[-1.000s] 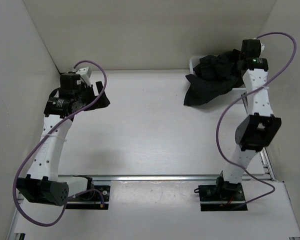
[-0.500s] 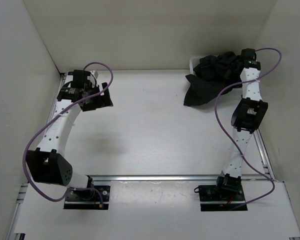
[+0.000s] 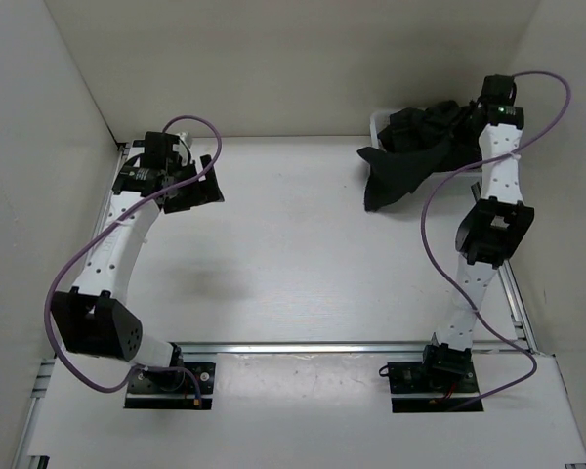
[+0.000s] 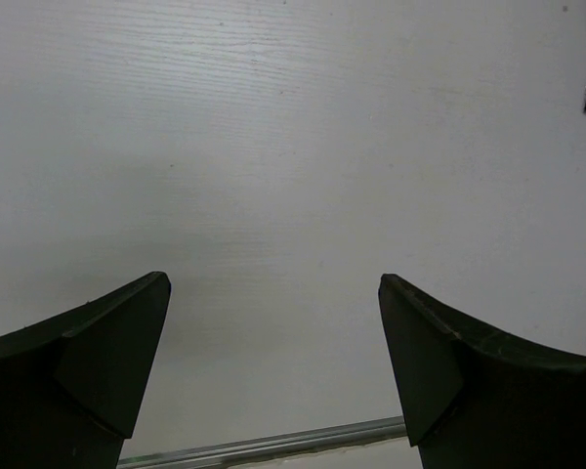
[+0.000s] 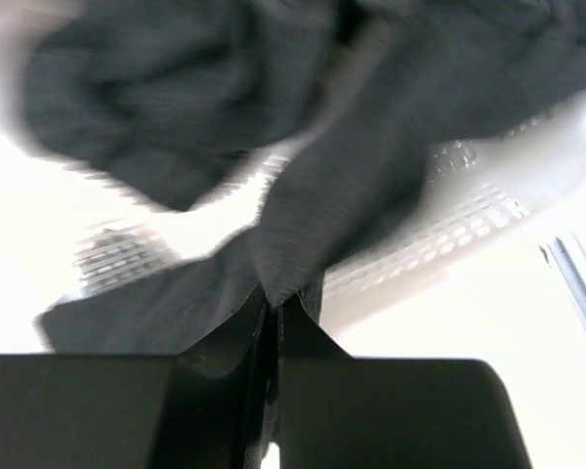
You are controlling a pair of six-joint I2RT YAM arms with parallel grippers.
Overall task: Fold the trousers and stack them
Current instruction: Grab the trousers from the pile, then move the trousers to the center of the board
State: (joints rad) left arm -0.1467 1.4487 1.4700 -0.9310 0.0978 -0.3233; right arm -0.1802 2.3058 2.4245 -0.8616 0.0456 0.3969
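The right gripper (image 5: 271,301) is pinched fully together on a fold of the trousers (image 5: 313,186), and the black cloth runs up from between its fingertips. The rest of the trousers lies just ahead of it, heaped in the basket (image 5: 488,210) and spilling over the rim. One flap trails onto the table (image 4: 273,127) on the side toward the left gripper (image 4: 273,283). That gripper stands spread wide and holds nothing, with bare table beneath it. The trousers are well apart from it, across the table.
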